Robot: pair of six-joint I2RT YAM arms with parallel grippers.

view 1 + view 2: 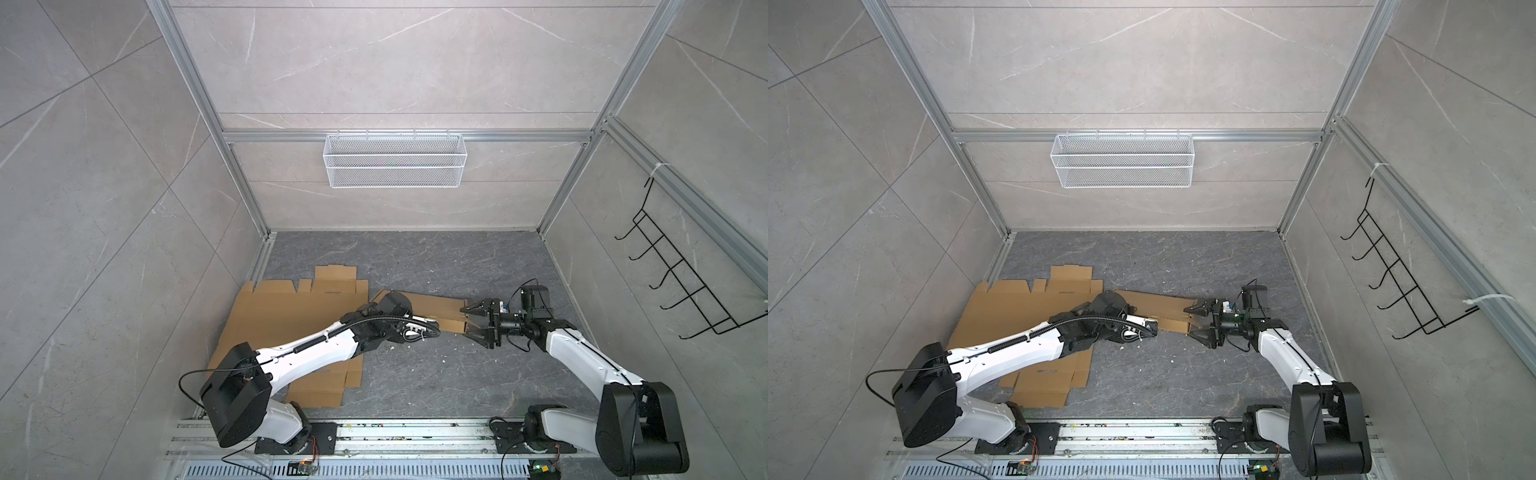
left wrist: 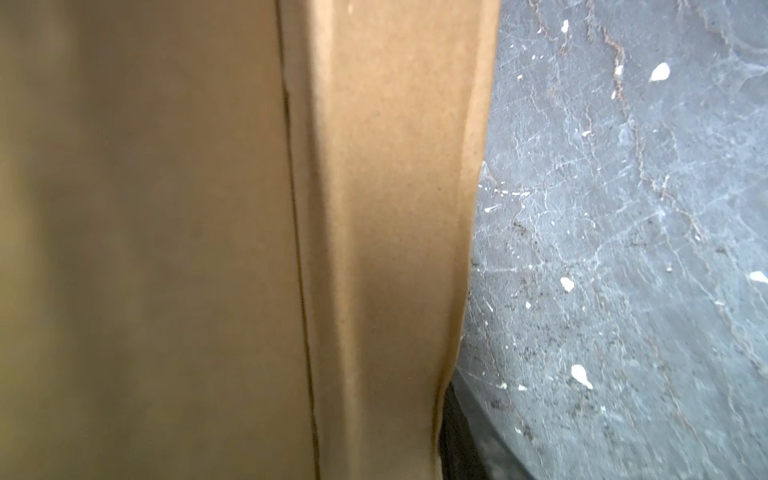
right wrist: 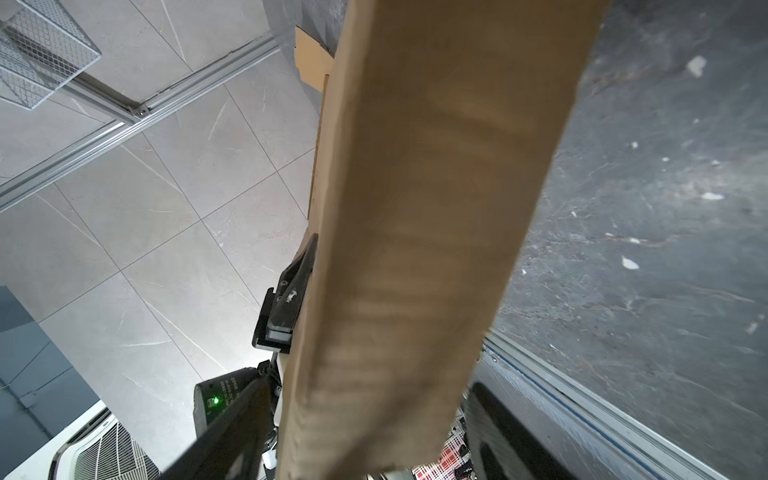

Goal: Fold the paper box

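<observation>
The paper box [image 1: 432, 308] is laid mid-desk [image 1: 415, 374], long axis left-to-right, its right end straddled by the released right pincer [image 1: 473, 323], the left pincer [image 1: 431, 323] set at its near edge, grip not discernible.

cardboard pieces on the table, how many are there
2. A flat cardboard sheet lies at the left under the left arm; the partly folded paper box lies mid-table at the right gripper. More sheets may hide under the flat one.
</observation>
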